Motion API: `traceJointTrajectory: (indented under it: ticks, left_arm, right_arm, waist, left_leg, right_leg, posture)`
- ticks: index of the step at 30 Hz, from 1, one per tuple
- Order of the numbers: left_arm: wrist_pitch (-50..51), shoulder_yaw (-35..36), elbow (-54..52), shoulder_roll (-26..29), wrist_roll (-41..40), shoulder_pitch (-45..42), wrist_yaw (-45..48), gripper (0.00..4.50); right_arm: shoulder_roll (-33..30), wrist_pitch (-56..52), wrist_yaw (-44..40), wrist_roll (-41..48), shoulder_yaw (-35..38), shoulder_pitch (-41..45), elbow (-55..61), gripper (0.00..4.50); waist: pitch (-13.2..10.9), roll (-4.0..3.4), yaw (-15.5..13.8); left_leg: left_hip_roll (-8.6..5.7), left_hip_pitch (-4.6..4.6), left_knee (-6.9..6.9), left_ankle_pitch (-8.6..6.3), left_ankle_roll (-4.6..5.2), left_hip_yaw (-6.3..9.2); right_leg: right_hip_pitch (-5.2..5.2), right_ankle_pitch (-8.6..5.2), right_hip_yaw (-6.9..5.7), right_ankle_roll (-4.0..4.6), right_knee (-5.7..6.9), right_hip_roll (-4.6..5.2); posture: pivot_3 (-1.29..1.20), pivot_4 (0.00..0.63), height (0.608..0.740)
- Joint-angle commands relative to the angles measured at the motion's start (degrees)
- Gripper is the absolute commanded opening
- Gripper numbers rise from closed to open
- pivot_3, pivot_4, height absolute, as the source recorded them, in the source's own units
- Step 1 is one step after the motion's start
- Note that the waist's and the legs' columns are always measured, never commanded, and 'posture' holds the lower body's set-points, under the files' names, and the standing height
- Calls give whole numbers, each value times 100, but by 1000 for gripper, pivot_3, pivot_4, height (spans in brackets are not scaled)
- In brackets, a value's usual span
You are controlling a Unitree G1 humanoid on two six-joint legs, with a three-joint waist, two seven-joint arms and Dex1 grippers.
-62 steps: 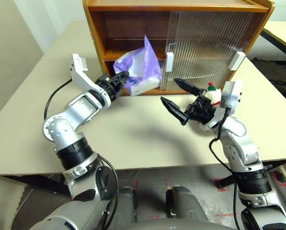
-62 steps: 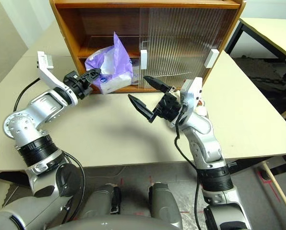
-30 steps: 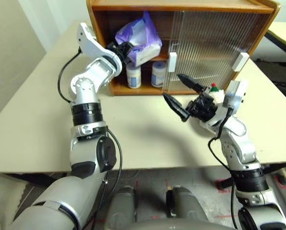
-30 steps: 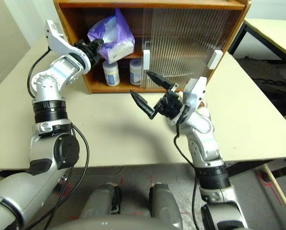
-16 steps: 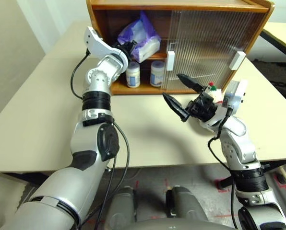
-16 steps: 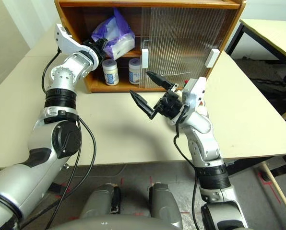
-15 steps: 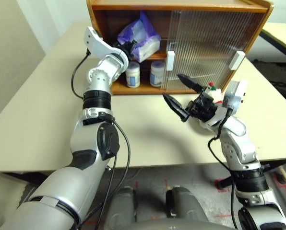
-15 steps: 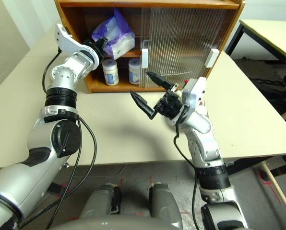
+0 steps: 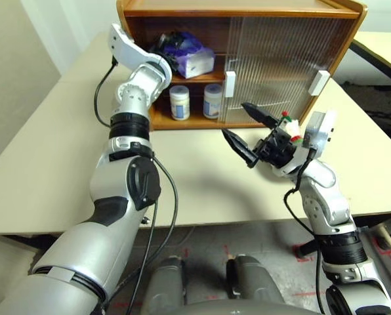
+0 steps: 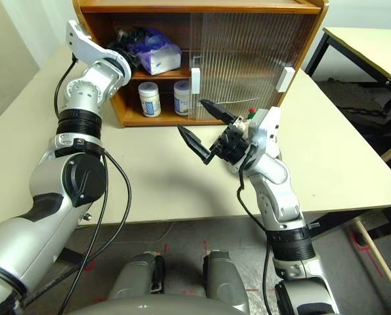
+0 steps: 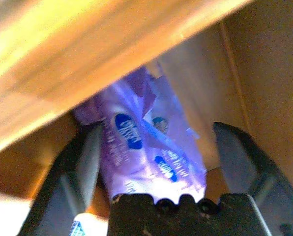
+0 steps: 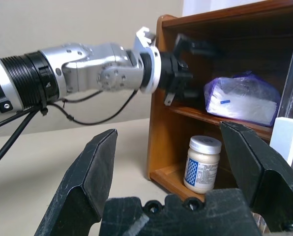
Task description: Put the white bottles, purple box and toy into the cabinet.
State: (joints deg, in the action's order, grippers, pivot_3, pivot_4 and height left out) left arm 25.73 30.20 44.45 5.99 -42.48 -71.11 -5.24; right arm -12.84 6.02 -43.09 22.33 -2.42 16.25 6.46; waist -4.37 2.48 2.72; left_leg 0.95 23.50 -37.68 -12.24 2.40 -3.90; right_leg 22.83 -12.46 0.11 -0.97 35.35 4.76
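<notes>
Cabinet (image 9: 182, 6) of orange-brown wood stands at the back of the counter (image 9: 51, 151), its left bay uncovered and the rest closed off by ribbed translucent sliding doors (image 9: 281, 52) with white handles. On the upper shelf of the uncovered bay lies the purple box (image 9: 190, 59), resting flat on the shelf board. On the lower shelf below it stand the two white bottles (image 9: 179, 104), upright and side by side, one just beside the edge of the nearer door. The left tool (image 10: 126, 41) is reached in at the upper shelf with its black fingers spread apart on either side of the box's near end, not clamped on it. The right tool (image 9: 248, 130) hangs above the middle of the counter, in front of the closed doors, its two fingers wide apart and holding nothing. The toy (image 9: 288, 125), with its red and green hat, shows just behind the right wrist, near the cabinet's right end. The counter is pale beige; a second pale table (image 10: 372, 39) stands off to the right, and a light wall rises on the left.
</notes>
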Motion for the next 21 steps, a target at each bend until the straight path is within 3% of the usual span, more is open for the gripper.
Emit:
traceJointTrajectory:
  ticks: [1,10,14,17,21]
  left_arm:
    - [510,-155,-793,-43,-46,321,-138,4447]
    - [2495,-789,-3784,-124,-349,1967,-595,4447]
    - [3025,-1241,-4629,47,-359,2452,-321,4447]
    - [3116,-1508,-4978,183,-414,2580,129,3892]
    - [2943,-1917,-5254,344,-243,2628,706,2304]
  right_arm:
    - [-43,-72,-27,3,-53,-28,-2,4500]
    - [-61,-110,-66,38,-104,8,-46,4500]
    - [-66,-131,-93,57,-114,17,-59,4500]
    - [-60,-154,-123,67,-131,22,-62,4500]
    - [-42,-163,-130,63,-135,27,-61,4500]
  waist:
    - [1,-2,4]
    - [15,-17,-58]
    - [16,-18,-92]
    - [16,-18,-94]
    - [17,-19,-76]
  left_leg:
    - [0,0,0,0,0,0]
    - [-4,1,1,17,-5,1]
    - [-8,11,16,17,-6,-1]
    - [-9,10,13,17,-6,-2]
    - [-9,6,8,17,-6,-7]
  right_leg:
    - [1,7,0,-25,4,-1]
    - [21,-47,36,-38,39,-13]
    - [41,-52,45,-35,46,-12]
    - [40,-50,42,-28,50,-12]
    - [37,-49,42,-24,44,-10]
  posture:
    - [-26,0,740]
    - [-2,7,740]
    - [8,12,740]
    - [12,13,740]
    - [12,12,740]
